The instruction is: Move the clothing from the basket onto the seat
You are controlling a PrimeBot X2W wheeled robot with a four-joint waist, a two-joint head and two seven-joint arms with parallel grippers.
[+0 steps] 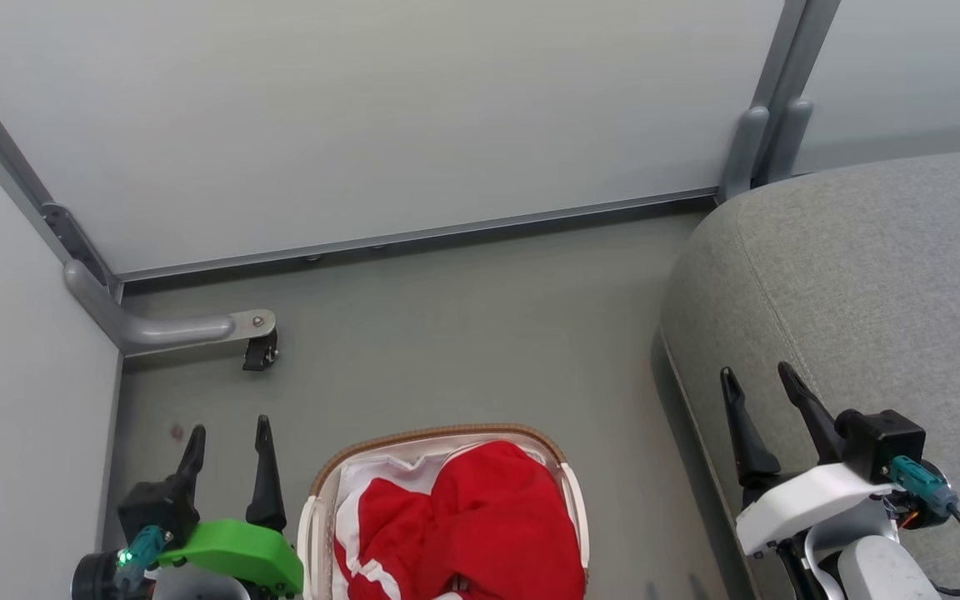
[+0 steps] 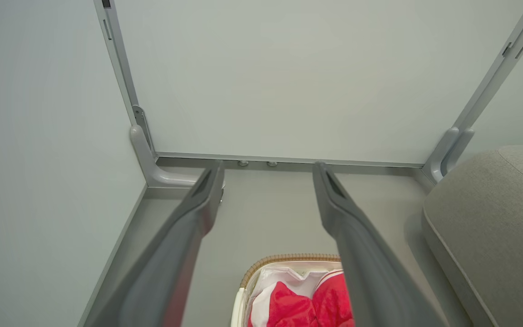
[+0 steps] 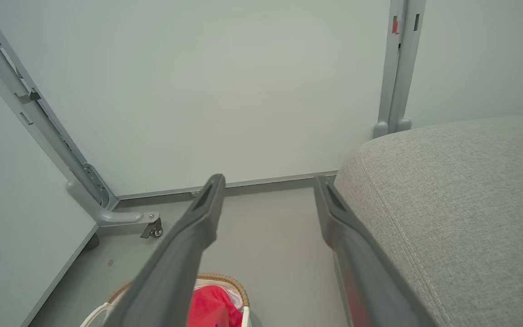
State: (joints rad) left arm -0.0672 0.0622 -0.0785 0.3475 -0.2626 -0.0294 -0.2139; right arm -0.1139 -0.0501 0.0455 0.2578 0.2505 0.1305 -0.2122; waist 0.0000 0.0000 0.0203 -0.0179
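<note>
The clothing lies heaped in the basket, which stands on the floor between the two arms. The seat is to the right, near the basket but not touching it. The left fingers and the right fingers are both spread wide and hold nothing. The left pair hangs just beside the basket and the right pair over the seat's near edge.

The main risk is a bad first grab. The red heap sits against the white liner, so a deep pinch could take liner with cloth and lift or tip the light basket. A shallow pinch on one fold could slip. The pieces look bunched together, so one may trail and drop on the floor in the gap before the seat. The right arm is close to the cushion's side and could brush it on the way down. The basket's near side is cut off in the head view, so what lies there cannot be told.
</note>
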